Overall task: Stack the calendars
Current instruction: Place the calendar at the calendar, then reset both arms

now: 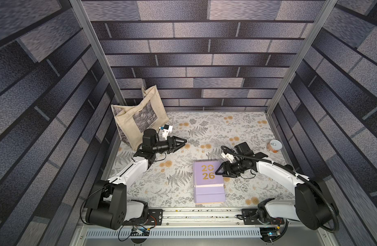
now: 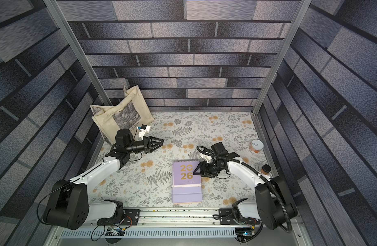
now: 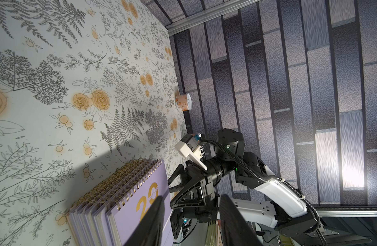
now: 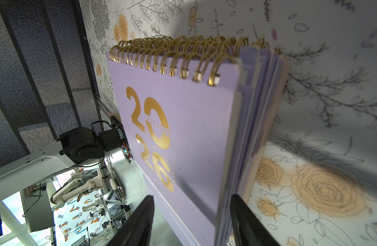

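You look all but done: the calendars (image 1: 207,183) sit in one pile (peach one lowest), none loose; right gripper (image 1: 217,172) and left gripper (image 1: 185,141) hang parted, holding nothing.

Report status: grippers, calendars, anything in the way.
Left gripper open, empty, off to the side. Right gripper open beside the calendars. One pile, lilac cover on top. Tote bag, lidded cup well aside.

Gold "20" over "26" stands on the lilac cover of the top calendar (image 1: 207,172); nothing else is legible.
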Tool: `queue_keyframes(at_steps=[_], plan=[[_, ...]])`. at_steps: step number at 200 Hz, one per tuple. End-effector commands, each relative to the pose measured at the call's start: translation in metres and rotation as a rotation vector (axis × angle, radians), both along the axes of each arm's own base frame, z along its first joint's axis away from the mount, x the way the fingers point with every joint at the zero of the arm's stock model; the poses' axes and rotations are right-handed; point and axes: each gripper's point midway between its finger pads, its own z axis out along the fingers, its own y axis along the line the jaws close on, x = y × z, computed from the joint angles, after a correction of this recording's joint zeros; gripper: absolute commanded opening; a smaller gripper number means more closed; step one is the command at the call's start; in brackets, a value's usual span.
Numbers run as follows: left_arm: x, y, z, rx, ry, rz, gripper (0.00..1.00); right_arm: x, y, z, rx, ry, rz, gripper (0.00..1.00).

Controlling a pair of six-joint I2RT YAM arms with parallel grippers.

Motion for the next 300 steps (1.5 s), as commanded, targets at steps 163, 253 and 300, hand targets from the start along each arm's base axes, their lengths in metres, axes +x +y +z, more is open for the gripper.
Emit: queue_keyframes(at_steps=[163, 253, 300], plan=[[0.005, 0.003, 0.003, 0.034, -0.036, -0.022, 0.54, 0.016, -0.009, 0.012, -0.159, -0.108, 0.039, 0.61], [0.065, 0.084, 0.004, 0.142, -0.069, 0.308, 1.00, 0.115, -0.064, 0.060, -0.335, -0.417, -0.162, 0.89], [0.087, 0.173, -0.016, 0.526, -0.229, 0.761, 1.00, 0.176, -0.126, 0.103, -0.569, -0.702, -0.354, 1.00]])
